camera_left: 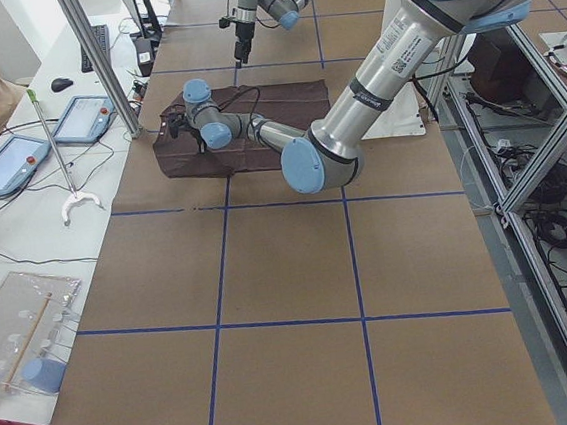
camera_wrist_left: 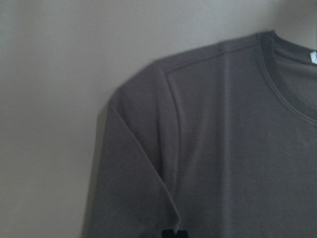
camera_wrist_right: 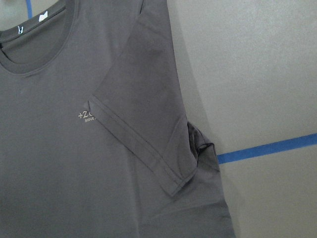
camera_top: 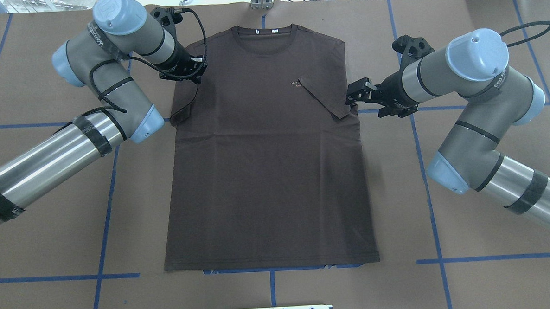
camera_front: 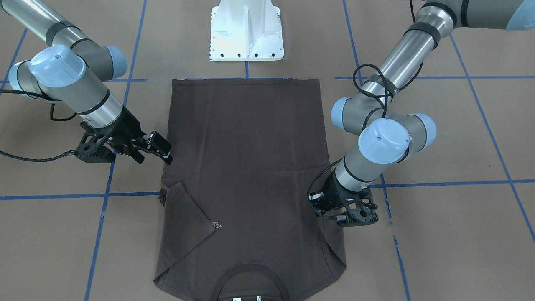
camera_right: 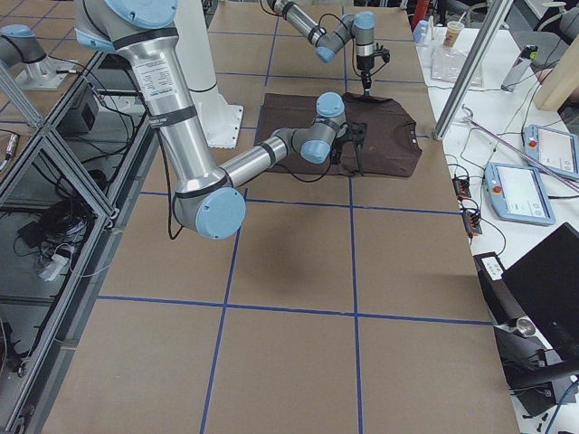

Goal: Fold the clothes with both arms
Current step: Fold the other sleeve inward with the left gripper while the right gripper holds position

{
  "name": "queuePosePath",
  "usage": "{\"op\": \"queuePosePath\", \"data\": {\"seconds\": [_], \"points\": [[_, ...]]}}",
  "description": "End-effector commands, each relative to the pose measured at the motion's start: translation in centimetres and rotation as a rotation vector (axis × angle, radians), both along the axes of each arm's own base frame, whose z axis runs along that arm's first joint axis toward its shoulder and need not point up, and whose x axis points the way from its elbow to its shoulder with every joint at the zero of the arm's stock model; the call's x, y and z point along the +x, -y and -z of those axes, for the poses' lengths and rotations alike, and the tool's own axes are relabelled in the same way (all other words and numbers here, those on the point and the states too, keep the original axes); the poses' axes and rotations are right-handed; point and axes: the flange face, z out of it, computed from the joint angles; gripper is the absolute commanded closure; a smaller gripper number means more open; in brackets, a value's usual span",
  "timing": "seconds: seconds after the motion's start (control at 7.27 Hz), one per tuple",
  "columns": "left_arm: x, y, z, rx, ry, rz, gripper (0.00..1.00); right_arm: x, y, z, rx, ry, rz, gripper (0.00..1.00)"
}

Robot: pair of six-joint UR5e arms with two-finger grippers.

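Observation:
The dark brown T-shirt (camera_front: 246,167) lies flat on the brown table, hem toward the robot base and collar (camera_top: 264,34) away from it. One sleeve (camera_top: 325,94) is folded in over the chest, partly covering the pale lettering (camera_wrist_right: 86,116). My right gripper (camera_top: 350,95) is open and empty, just beside the shirt's edge near that sleeve; it also shows in the front view (camera_front: 154,159). My left gripper (camera_top: 192,77) hangs over the other shoulder (camera_wrist_left: 148,99), its fingers closed. That sleeve (camera_wrist_left: 133,173) is held up by it, being folded in over the body.
The white pedestal base (camera_front: 246,31) stands just past the shirt's hem. Blue tape lines (camera_top: 106,217) grid the brown table surface. Tablets (camera_left: 8,164) and loose tools lie on a white bench past the collar end.

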Motion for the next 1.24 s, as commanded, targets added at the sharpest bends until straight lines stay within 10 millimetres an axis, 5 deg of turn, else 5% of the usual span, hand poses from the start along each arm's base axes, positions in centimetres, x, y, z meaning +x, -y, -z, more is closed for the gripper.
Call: {"op": "queuePosePath", "data": {"seconds": [0.0, 0.28, 0.41, 0.55, 0.69, 0.83, 1.1], "points": [[1.0, 1.4, 0.8, 0.005, 0.016, 0.031, 1.00, 0.1, -0.1, -0.6, -0.007, -0.006, 0.000, 0.00], [1.3, 1.6, 0.5, 0.004, -0.009, 0.045, 1.00, 0.1, -0.2, -0.6, -0.006, -0.007, -0.001, 0.00], [2.0, 0.9, 0.6, 0.007, -0.012, 0.032, 0.52, 0.1, -0.2, -0.7, -0.006, -0.009, -0.002, 0.00], [2.3, 0.2, 1.3, 0.019, -0.025, 0.025, 0.16, 0.0, -0.2, -0.7, -0.006, -0.009, -0.002, 0.00], [0.8, -1.5, 2.3, 0.054, -0.061, 0.025, 0.11, 0.0, -0.2, -0.4, -0.003, -0.006, -0.002, 0.00], [-1.7, -5.9, 1.9, 0.099, -0.109, 0.005, 0.09, 0.0, -0.4, 0.4, -0.006, 0.008, -0.011, 0.00], [-5.4, -14.3, 2.5, 0.047, -0.219, 0.015, 0.05, -3.9, -5.6, 2.3, -0.128, 0.046, -0.095, 0.00]]}}
